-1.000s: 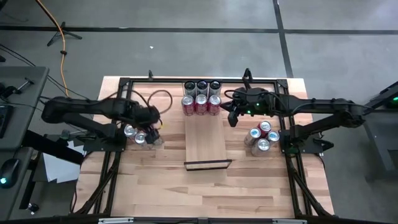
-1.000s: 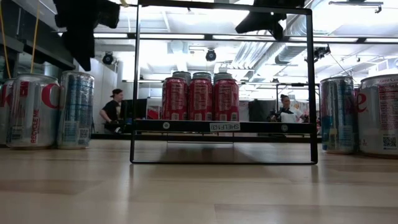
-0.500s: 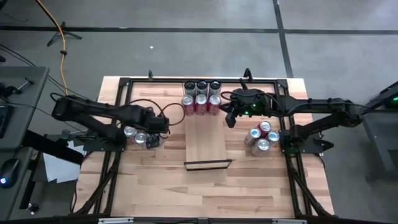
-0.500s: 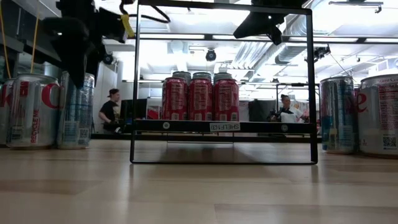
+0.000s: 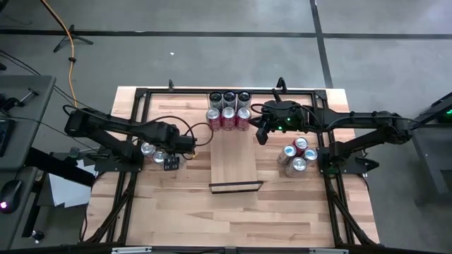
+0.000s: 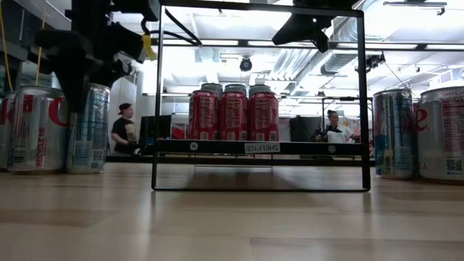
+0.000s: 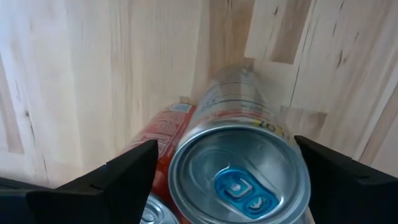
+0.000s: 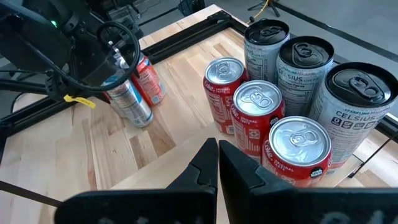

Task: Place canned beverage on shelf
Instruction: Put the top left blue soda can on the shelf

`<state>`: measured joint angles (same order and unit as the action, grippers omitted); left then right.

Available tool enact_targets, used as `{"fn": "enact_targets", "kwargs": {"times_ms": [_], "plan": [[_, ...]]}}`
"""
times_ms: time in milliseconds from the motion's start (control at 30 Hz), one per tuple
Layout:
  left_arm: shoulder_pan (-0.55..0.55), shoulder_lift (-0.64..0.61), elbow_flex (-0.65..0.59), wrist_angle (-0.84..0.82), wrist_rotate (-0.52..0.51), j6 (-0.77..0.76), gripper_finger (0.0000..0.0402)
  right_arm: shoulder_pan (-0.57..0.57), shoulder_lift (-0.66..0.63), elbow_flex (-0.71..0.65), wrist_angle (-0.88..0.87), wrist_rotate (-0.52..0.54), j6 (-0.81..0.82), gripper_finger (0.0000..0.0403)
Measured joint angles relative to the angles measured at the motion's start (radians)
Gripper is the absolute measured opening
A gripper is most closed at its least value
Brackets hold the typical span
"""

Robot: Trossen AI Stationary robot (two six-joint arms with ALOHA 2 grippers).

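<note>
A silver canned beverage with a blue tab [image 7: 239, 180] stands upright on the table in the left group of cans [image 5: 150, 150]. My left gripper [image 7: 225, 143] points down over it, open, one finger on either side of the can's top, touching nothing. The low view shows that gripper [image 6: 76, 80] at the can's upper end [image 6: 88, 127]. The shelf [image 5: 235, 159] is a pale board with a black lip at its near end. Several cans [image 5: 227, 109] stand on its far end. My right gripper [image 5: 260, 134] hangs shut above the shelf's far right corner.
A red can [image 7: 165, 134] stands close against the silver one. More cans [image 5: 296, 155] stand in a group right of the shelf. A black frame [image 5: 134, 106] runs round the work area. The shelf's near half is bare board.
My left gripper has come down and moved toward the table's near edge, over the left group of cans. Its wrist has rolled as it went. It now straddles the silver can's top. The cans have not moved.
</note>
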<state>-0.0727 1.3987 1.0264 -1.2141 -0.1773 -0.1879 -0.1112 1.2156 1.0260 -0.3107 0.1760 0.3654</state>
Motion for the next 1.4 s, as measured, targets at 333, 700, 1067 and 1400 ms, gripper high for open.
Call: {"fn": "enact_targets", "kwargs": {"times_ms": [333,700,1067,1400], "plan": [[0.000,-0.002,0.004,0.004,0.001,0.007,0.0177,0.000,0.000,0.000,-0.001,0.000,-0.004,0.0000],[0.001,-0.023,0.273,-0.076,0.025,0.058,0.0167,0.000,-0.018,-0.001,0.004,-0.056,0.003,0.0000],[0.029,0.163,0.694,-0.074,-0.043,0.181,0.0167,0.000,-0.113,-0.001,-0.051,-0.068,-0.004,0.0000],[0.089,0.468,0.908,-0.232,-0.037,0.227,0.0167,0.000,-0.119,-0.001,-0.128,-0.068,0.041,0.0000]]}}
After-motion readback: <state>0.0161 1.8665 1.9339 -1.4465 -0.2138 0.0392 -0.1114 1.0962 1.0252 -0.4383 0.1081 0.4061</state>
